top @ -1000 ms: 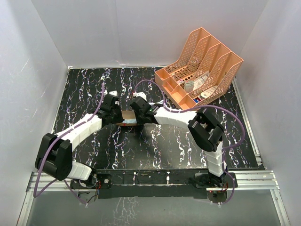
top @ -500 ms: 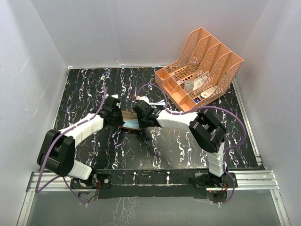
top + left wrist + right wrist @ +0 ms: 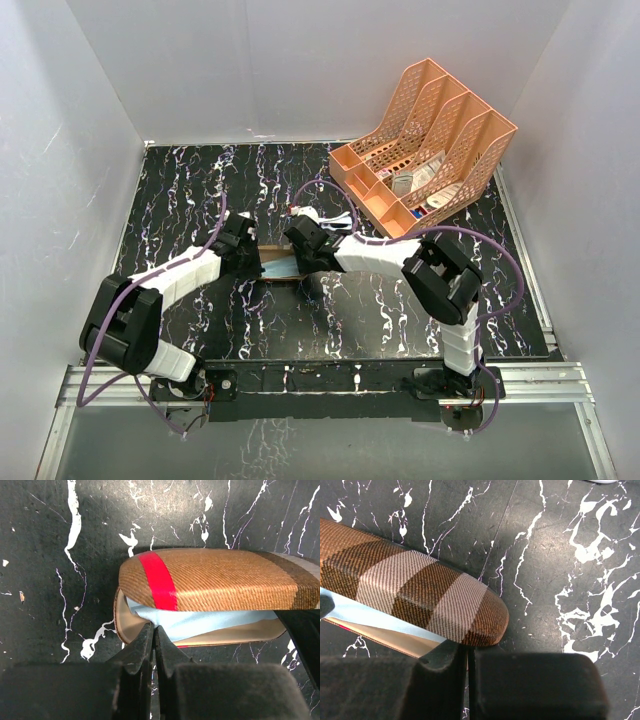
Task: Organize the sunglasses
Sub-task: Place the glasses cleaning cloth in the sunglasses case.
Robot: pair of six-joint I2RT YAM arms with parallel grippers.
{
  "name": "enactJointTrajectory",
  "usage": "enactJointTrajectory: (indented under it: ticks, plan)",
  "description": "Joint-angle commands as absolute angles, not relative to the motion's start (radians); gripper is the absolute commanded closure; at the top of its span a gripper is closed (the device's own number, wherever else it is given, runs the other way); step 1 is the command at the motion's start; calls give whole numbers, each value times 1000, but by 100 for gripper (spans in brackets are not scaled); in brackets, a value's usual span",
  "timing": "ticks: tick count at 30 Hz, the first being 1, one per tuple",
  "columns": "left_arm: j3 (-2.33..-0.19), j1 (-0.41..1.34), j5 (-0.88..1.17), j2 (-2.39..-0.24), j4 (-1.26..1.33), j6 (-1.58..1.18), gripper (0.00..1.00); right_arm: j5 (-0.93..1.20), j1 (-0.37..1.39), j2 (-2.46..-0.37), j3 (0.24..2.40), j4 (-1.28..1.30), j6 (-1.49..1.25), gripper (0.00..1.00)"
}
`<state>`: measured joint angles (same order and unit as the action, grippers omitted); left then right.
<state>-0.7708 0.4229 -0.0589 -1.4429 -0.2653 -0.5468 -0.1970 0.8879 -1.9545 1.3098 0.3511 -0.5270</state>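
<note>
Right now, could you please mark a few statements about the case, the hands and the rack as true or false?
1. The case is fully shut. False: it stands ajar, with blue cloth showing in the gap.
2. The left hand and the right hand are both shut. True.
3. A red stripe crosses the top of the case. True.
4. The orange rack stands at the front left of the table. False: it stands at the back right.
</note>
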Motion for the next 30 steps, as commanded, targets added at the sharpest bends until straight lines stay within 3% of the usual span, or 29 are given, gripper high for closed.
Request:
enactJointTrajectory:
  ticks: [1,30]
  plan:
    - [-752,425,-42,-1395,-277,-567,100,-240,872,-1884,1279,337,-502,100]
    - [-759,564,-91,-1402,-237,-663,100,-259,859,-1856,1298,381,-437,100]
